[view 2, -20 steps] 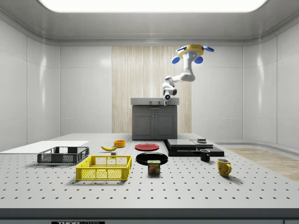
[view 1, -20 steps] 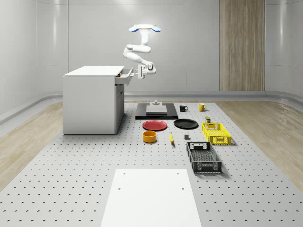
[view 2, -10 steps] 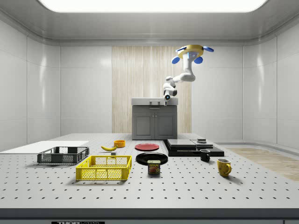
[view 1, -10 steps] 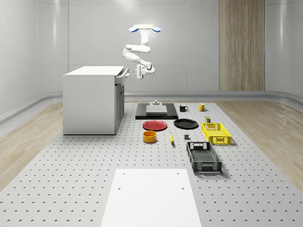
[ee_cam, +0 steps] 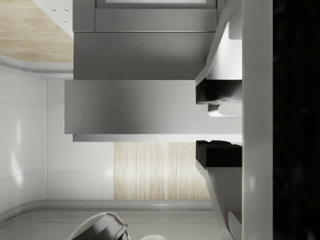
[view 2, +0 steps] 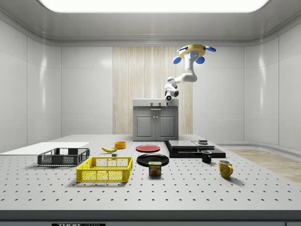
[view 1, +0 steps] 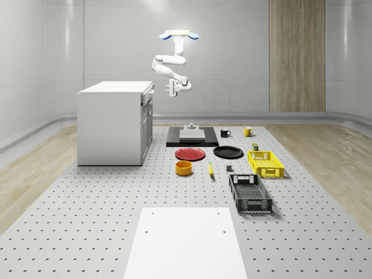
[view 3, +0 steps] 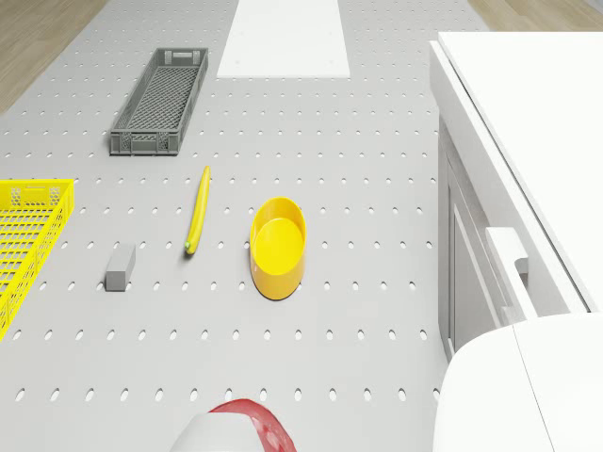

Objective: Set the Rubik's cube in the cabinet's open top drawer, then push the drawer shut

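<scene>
1. Beside cabinet (view 1: pixel 110 125) front, up at top-edge height: gripper (view 1: pixel 172 88), a little off the drawer (view 2: pixel 155 111), not touching it. Drone (view 1: pixel 179 36) hovers high over the table (view 1: pixel 87 221), just off the cabinet's drawer side, w/ arm bent down toward it.
2. Fingers (ee_cam: pixel 218 92) spread apart in wrist view, nothing between them.
3. Drawer looks flush w/ cabinet front in whole-scene & side views. Handle (view 3: pixel 510 267) sits close under the top edge in drone view. Judged shut, or v. nearly.
4. Cube: prob. inside the drawer behind the shut front; can't confirm.
5. Step in hand, as I read it: finishing the push / checking it's closed. Task approx. done.
6. To do it well:
   - Check for a leftover gap along the front before leaving.
   - If any gap: press square on mid-front, level, slow, so the drawer doesn't skew.
   - Keep drone steady while pressing, since reaction force will shove it back.
   - Back straight out, clear of handle, before lifting the arm.
7. Writing: can (view 2: pixel 154 168) near the yellow crate (view 2: pixel 104 169) reads "SPAM". Strip on the table's near edge in side view has text, too small to read.
</scene>
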